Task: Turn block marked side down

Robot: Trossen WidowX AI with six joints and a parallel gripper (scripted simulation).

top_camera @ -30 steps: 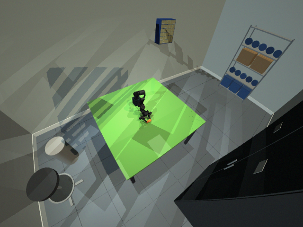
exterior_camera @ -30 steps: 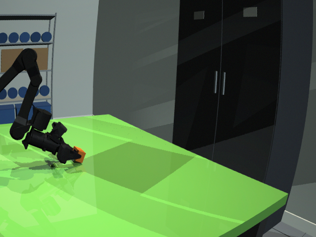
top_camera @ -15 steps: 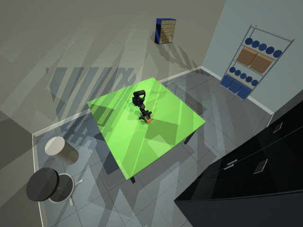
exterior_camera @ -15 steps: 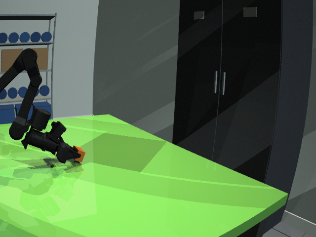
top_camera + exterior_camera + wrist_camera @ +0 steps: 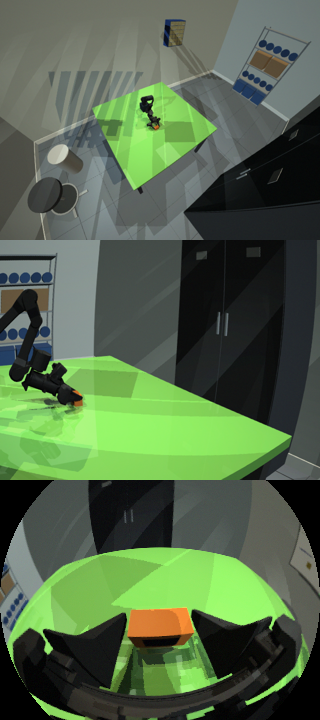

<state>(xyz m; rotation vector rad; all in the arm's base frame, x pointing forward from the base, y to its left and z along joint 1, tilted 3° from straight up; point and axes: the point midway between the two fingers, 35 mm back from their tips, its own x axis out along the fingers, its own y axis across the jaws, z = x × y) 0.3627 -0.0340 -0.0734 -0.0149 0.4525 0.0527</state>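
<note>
The orange block (image 5: 156,127) (image 5: 78,403) (image 5: 159,624) rests on the green table (image 5: 144,160) (image 5: 155,431) (image 5: 200,580), with its lower edge on the table top. In the wrist view a plain orange face is uppermost. The dark marked side shows as a narrow, foreshortened strip on the side towards the gripper's palm. My gripper (image 5: 155,126) (image 5: 78,396) (image 5: 159,615) is open, low over the table, with one finger on each side of the block. A small gap shows between each finger and the block in the wrist view. The block's underside is hidden.
A black cabinet (image 5: 258,167) (image 5: 201,330) (image 5: 145,515) and a shelf rack (image 5: 281,37) (image 5: 28,284) stand beyond the table. A stool (image 5: 45,195) and a pale cylinder (image 5: 68,160) stand on the floor beside it.
</note>
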